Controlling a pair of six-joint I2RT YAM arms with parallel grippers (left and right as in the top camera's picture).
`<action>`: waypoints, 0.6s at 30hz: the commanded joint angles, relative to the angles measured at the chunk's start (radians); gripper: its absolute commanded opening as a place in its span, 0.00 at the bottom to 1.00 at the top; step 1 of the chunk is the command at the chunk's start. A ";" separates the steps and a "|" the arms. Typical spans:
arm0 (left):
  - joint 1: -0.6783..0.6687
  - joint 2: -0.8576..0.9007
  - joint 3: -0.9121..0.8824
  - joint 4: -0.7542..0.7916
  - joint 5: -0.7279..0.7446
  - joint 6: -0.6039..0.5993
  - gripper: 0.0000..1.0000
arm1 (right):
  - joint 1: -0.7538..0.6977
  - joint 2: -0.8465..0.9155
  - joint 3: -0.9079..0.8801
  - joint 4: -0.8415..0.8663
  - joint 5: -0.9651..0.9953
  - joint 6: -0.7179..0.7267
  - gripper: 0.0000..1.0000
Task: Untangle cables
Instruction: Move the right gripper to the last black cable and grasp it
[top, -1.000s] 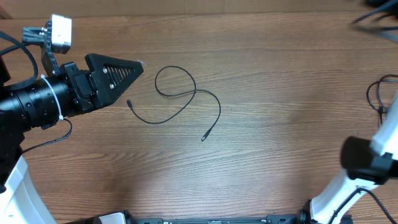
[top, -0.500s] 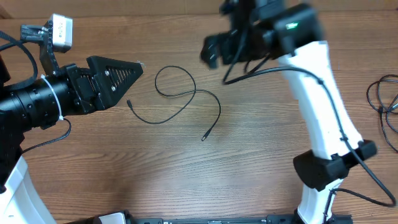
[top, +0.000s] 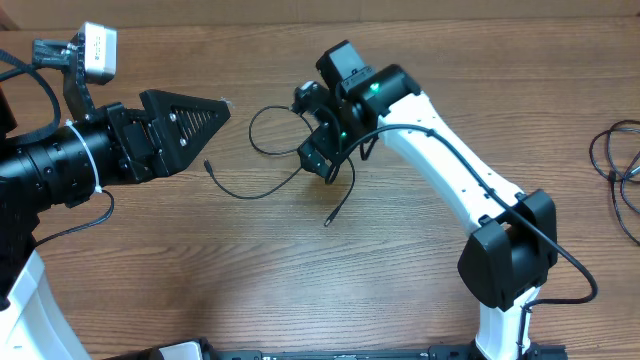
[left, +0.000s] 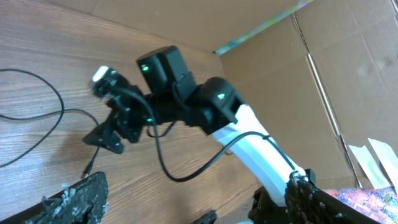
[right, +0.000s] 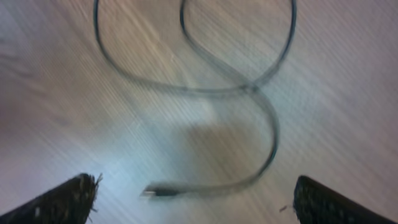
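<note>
- Overhead: right gripper (top: 313, 130), jaws wide apart, hangs over the looped cable (top: 250, 131) mid-bench (top: 450, 60); closing there could pinch both strands.
- Left wrist: left gripper (left: 196, 190) has its jaws spread and empty, away from the cable; unpinned, it may drag whole.
- Right wrist: blurred; the crossing (right: 249, 89) lies ahead of the open jaws, so a grab could miss.

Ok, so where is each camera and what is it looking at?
Overhead: above the table, looking straight down at the cable; the left arm and right arm show.
Left wrist: on the left arm, looking across at the right arm; the left fingers edge the bottom.
Right wrist: close over the cable, looking down; the right fingers fill the bottom corners.
All three show the cable.
</note>
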 joint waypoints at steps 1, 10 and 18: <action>-0.007 -0.005 0.001 -0.002 -0.005 0.014 0.90 | 0.003 -0.004 -0.085 0.152 -0.005 -0.228 1.00; -0.007 -0.005 0.001 -0.002 -0.005 0.011 0.91 | 0.003 0.058 -0.214 0.554 -0.085 -0.429 1.00; -0.007 -0.004 0.001 -0.001 -0.006 0.011 0.92 | 0.009 0.174 -0.214 0.567 -0.129 -0.429 0.96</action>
